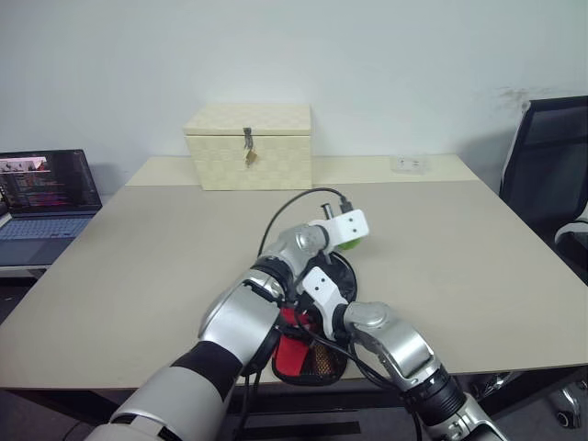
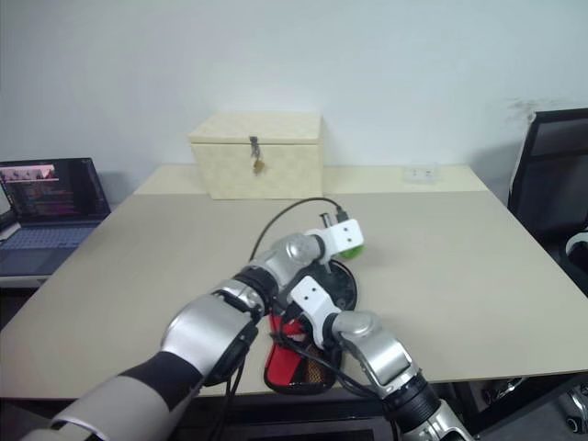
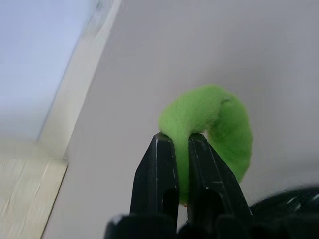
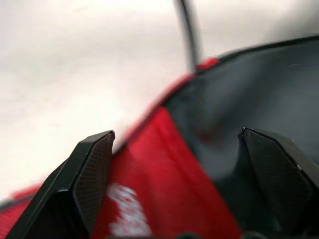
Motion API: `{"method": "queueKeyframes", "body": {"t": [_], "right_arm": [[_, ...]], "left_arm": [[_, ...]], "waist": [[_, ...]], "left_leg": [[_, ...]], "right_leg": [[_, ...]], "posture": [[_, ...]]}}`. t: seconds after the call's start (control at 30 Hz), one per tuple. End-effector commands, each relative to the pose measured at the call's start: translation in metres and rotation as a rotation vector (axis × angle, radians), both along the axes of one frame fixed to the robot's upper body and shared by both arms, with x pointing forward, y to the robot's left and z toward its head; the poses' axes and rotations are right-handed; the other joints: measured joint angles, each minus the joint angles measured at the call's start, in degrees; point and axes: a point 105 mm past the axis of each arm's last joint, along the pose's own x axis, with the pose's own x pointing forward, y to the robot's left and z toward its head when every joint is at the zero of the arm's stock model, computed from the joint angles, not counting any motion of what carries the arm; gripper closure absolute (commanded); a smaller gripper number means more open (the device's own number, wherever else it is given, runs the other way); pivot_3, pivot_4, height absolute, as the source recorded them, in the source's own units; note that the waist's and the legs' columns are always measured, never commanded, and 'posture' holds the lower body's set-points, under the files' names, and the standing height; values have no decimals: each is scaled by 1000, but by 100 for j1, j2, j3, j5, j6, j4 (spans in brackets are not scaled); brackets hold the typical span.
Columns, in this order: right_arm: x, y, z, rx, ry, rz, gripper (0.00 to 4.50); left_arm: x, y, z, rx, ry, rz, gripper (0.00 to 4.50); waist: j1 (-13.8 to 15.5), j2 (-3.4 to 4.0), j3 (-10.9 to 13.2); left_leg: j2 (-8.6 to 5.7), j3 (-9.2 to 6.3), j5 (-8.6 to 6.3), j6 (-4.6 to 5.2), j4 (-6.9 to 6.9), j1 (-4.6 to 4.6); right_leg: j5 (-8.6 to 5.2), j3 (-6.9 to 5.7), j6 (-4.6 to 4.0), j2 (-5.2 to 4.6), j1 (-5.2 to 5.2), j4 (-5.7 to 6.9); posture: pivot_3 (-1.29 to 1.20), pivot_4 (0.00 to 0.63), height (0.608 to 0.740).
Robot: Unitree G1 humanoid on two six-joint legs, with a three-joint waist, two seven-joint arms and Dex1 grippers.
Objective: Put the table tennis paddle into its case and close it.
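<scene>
The case (image 1: 296, 355) lies near the table's front edge, red narrow end toward me and black rounded part (image 1: 344, 273) farther out, mostly covered by my arms. My left gripper (image 3: 180, 137) is shut on the green pull tag (image 3: 219, 119) at the far side of the rounded part; the tag (image 1: 350, 243) shows just past the wrist. My right gripper (image 4: 177, 132) stands open just above the case's red fabric (image 4: 159, 169), one finger (image 4: 92, 174) over the red and the other over the black. The table tennis paddle is hidden.
A cream woven latched box (image 1: 248, 145) stands at the back of the table (image 1: 441, 248). An open laptop (image 1: 46, 193) sits off the left side, a black office chair (image 1: 551, 165) at the right. A small white object (image 1: 409, 163) lies near the back edge.
</scene>
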Motion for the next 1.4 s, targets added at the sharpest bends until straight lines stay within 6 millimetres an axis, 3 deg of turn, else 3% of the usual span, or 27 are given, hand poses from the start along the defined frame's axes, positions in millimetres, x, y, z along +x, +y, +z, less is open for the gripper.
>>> {"method": "queueKeyframes", "body": {"t": [0.03,0.1,0.2,0.3,0.5,0.53,0.8,1.0,1.2,1.4], "right_arm": [[-18,-5,-52,-111,200,3,0],[-19,-5,-52,-109,202,3,0],[-17,-6,-52,-105,203,-4,0],[-16,-7,-51,-104,199,-9,0],[-14,-5,-49,-100,196,-5,0],[-14,-4,-49,-99,196,-4,0],[-12,-4,-46,-95,195,3,0],[-4,-4,-31,-35,198,-19,0],[6,-6,6,159,239,-84,0],[5,-15,38,231,212,-69,0]], "left_arm": [[-25,-52,33,-65,-82,-207,4478],[-38,-67,27,-63,-56,-291,4478],[-46,-74,21,-82,-17,-336,4478],[-48,-72,14,-73,4,-352,4478],[-45,-58,0,-64,88,-341,4478],[-44,-55,-1,-71,101,-331,3828],[-30,-32,-3,-92,135,-248,1046],[-18,-2,2,-137,144,-187,1046],[-6,37,3,-235,145,-106,1046],[9,88,19,-423,100,43,1046]], "waist": [[5,11,-14],[6,20,-32],[18,26,-36],[22,40,-50],[20,49,-69],[20,50,-73],[-2,52,-92],[-42,54,-96],[-53,52,-94],[10,21,-69]], "left_leg": [[-4,0,0,0,0,0],[-11,-1,0,0,0,2],[-15,-4,-1,1,-4,26],[-15,-12,-3,3,-26,79],[-16,-9,-2,3,-35,77],[-16,-10,-2,3,-36,78],[-15,-9,-2,3,-37,80],[-14,-9,-2,3,-41,82],[-9,-7,-2,3,-54,66],[-15,-14,-2,2,-60,51]], "right_leg": [[-1,0,2,-3,1,0],[-5,-1,8,-9,6,0],[-7,-4,13,-12,40,-12],[-8,-13,17,-13,111,-64],[-3,-9,26,-14,112,-82],[-3,-9,26,-14,113,-82],[-3,-7,26,-14,113,-82],[-3,-6,26,-13,112,-82],[-2,-3,25,-11,88,-81],[-2,-11,24,-24,81,-88]], "posture": [[0,150,740],[0,150,740],[0,150,740],[0,150,740],[0,150,740],[0,150,740],[0,150,740],[0,150,740],[0,150,740],[0,150,740]]}}
